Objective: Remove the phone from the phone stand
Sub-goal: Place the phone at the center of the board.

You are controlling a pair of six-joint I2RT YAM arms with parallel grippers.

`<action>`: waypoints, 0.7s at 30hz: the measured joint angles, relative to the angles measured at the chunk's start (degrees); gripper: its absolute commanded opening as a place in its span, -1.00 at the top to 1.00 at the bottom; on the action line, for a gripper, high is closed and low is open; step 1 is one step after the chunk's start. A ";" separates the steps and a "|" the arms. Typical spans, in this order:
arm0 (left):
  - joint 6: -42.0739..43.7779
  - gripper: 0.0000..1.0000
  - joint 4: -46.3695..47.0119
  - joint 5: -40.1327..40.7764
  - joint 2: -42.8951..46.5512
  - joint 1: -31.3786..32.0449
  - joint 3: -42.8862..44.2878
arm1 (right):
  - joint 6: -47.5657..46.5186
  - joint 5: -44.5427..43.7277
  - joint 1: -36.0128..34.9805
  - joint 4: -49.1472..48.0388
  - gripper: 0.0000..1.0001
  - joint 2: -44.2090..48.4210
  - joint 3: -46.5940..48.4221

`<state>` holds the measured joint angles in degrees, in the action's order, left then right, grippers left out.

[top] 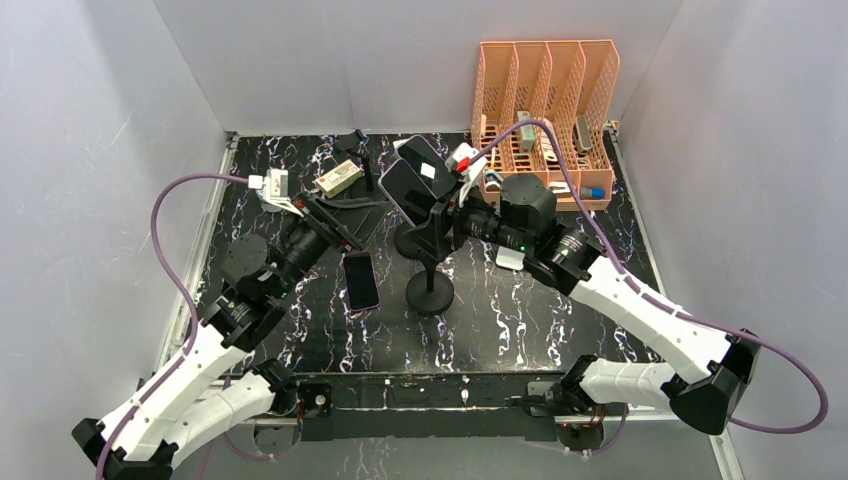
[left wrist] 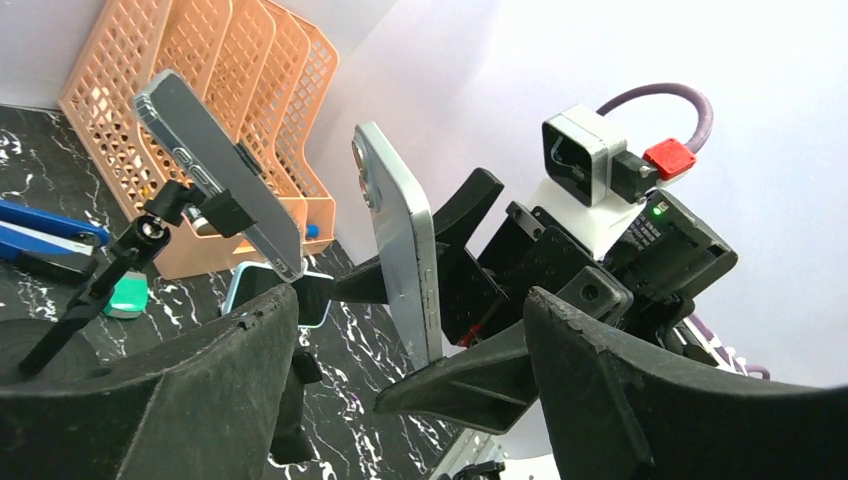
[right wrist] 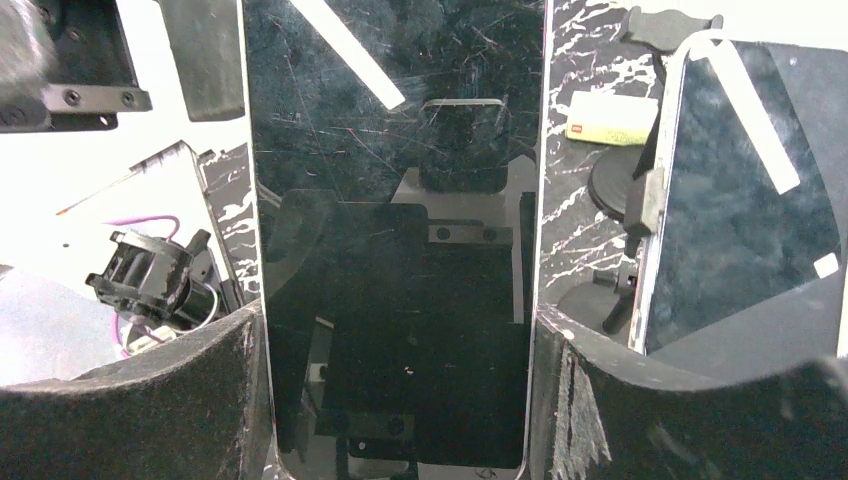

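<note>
Right gripper [top: 440, 225] had its two fingers set against the long edges of the phone [top: 403, 190], pinching it across its width. That was the only span the jaws could bracket. In the right wrist view the dark screen filled the whole gap between the fingers, so the hold looked firm rather than merely close. The phone was tilted back, out of the clamp at the head of the phone stand [top: 430, 293], held up by the right gripper alone. Left gripper [top: 338, 228], just left of the stand, was spread wide and held nothing. Its fingers pointed at the phone's side, probably so it could take the phone from the right gripper.

Beneath the stand lay the black marbled table [top: 500, 320]. Behind the stand and to its right, against the back wall, stood an orange file organiser [top: 545, 90], well out of the reach path. Just behind the stand rose a second stand [top: 408, 240] carrying a second phone [top: 425, 160] at a similar tilt, near enough to be knocked during a careless move. A pink phone [top: 360, 281] lay flat on the table beside the stand's round base, on its left.
</note>
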<state>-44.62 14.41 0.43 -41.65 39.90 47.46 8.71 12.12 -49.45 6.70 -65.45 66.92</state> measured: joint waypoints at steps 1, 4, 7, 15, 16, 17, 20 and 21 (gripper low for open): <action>-0.39 -0.55 0.52 -0.52 -0.72 0.00 0.28 | 0.02 -0.13 -0.24 -0.59 0.97 -0.37 0.24; -1.09 -0.52 1.42 -1.40 -2.36 0.00 0.42 | 0.00 -1.11 -0.96 -1.77 0.97 -1.38 1.14; -1.51 -0.44 1.05 -1.55 -3.96 0.00 1.38 | -0.22 -2.75 -1.90 -2.60 0.97 -2.27 1.92; -2.12 -0.10 0.55 -1.77 -7.28 0.00 3.69 | -3.04 -13.51 -7.65 -3.61 0.97 -4.42 3.13; -2.16 -0.07 0.52 -1.84 -7.61 0.00 3.72 | -3.23 -14.84 -8.28 -3.80 0.97 -4.79 3.28; -2.21 -0.04 0.37 -1.92 -8.02 0.00 3.78 | -3.48 -16.20 -8.92 -3.85 0.97 -5.18 3.43; -2.32 0.07 -0.02 -1.92 -8.76 0.00 3.82 | -3.96 -19.30 -10.19 -3.87 0.97 -6.05 3.48; -2.32 0.11 -0.09 -1.90 -8.85 0.00 3.82 | -4.02 -20.17 -10.25 -3.87 0.97 -6.23 3.48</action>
<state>-46.94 14.33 -1.48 -50.50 39.90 51.29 4.69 -8.05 -59.70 2.83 -71.68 70.39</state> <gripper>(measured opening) 0.493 0.798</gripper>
